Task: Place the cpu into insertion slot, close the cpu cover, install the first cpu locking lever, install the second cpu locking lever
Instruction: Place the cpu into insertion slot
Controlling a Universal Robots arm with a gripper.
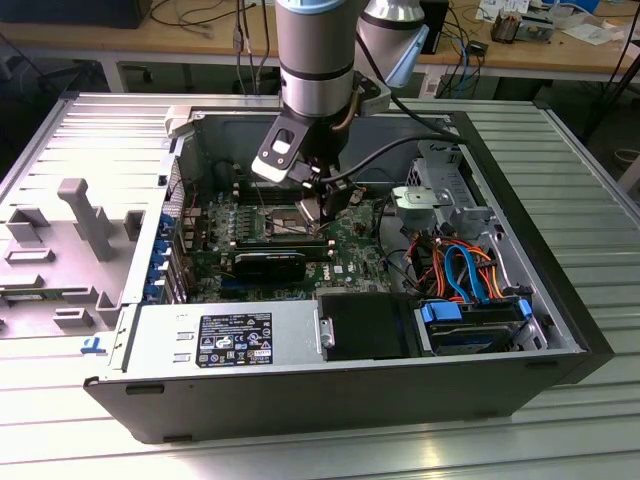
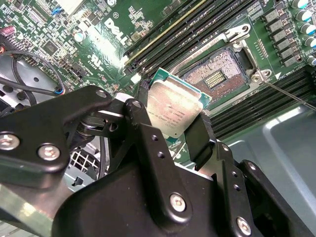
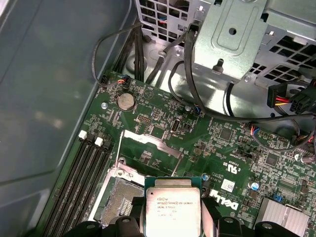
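Up close, both wrist views show what the wider shot cannot. In the second wrist view the chip is pinched by its edges between the black fingers of the gripper. It is held tilted above the green board, apart from the socket, whose pin field lies uncovered. In the first wrist view the chip shows its grey metal top, the socket sits just beside it, and the cover frame is swung off the socket, with a thin lever rod standing up nearby. In the exterior view the arm reaches down at the upper middle of the frame, putting the gripper inside an open computer case. The case lies on its side on a ribbed metal table, and cluttered wooden benches run along the top of the frame.
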